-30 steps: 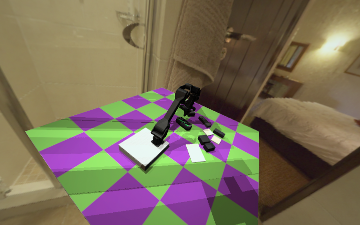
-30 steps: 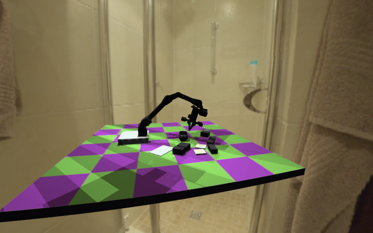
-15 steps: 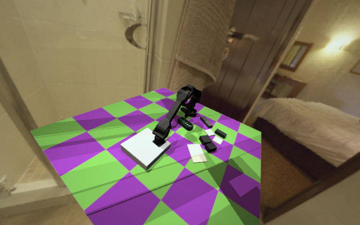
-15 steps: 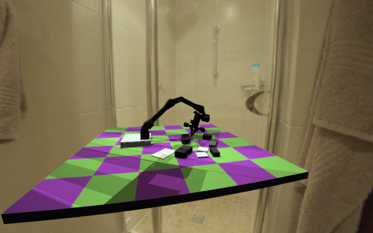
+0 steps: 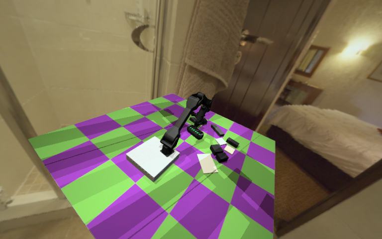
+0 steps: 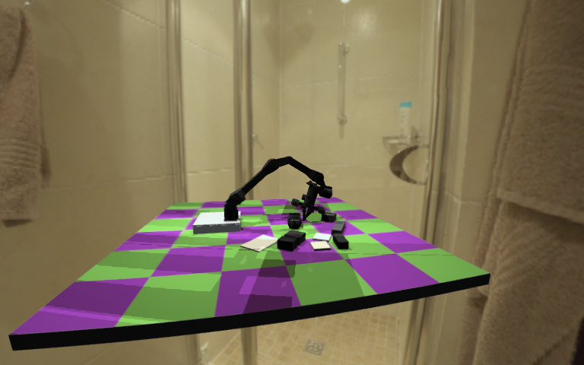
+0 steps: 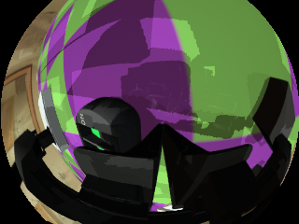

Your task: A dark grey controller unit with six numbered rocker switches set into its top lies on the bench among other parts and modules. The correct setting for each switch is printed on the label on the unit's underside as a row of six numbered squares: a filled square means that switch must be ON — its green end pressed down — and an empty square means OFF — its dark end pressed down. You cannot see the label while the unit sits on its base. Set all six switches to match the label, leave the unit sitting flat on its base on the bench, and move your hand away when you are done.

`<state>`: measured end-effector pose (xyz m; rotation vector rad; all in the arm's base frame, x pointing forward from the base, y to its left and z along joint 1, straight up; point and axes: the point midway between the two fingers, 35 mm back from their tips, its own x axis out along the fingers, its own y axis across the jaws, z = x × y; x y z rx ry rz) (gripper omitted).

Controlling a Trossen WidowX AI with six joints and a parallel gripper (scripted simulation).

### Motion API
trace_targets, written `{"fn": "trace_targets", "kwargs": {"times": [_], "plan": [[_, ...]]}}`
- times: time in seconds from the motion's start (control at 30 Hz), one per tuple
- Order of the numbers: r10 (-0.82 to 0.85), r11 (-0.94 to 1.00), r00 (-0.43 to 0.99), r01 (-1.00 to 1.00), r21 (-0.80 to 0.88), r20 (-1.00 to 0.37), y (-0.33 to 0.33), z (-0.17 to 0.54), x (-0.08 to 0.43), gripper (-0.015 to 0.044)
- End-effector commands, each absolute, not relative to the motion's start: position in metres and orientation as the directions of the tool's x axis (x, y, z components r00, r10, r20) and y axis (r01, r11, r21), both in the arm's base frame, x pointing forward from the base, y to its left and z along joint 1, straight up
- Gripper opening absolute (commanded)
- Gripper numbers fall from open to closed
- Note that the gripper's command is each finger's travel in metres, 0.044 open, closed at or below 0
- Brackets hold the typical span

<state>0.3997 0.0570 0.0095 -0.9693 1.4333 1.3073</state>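
Observation:
The dark grey controller unit [image 5: 195, 132] [image 6: 294, 220] [image 7: 109, 119] sits upright on the checkered bench, with a row of rockers showing green in the top view. Its label side is hidden. In the wrist view only the rounded end marked ON and parts of two green rocker ends show; the left finger hides the rest. Separate switch positions are too small to tell. My gripper [image 6: 305, 218] [image 7: 163, 129] is shut and empty, pointing down just beyond one end of the unit, low over the bench. Whether the fingertips touch the unit cannot be told.
A dark block [image 6: 328, 216] [image 7: 276, 105] stands near the gripper. A long dark bar [image 5: 217, 130] [image 6: 338, 226], a black block [image 5: 232, 142] [image 6: 340, 241], two adjoining black blocks [image 5: 216, 150] and flat pale cards [image 5: 220, 141] [image 5: 229, 149] [image 5: 207, 163] lie around. The arm stands on a white slab [image 5: 149, 157].

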Motion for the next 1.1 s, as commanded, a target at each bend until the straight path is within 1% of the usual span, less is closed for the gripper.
{"fn": "trace_targets", "kwargs": {"times": [0.0,1.07], "plan": [[0.041,0.117,-0.254,-0.959,0.257,-0.966,0.058,0.006,0.399,0.0],[0.041,0.117,-0.255,-0.959,0.258,-0.966,0.059,0.006,0.387,0.0]]}}
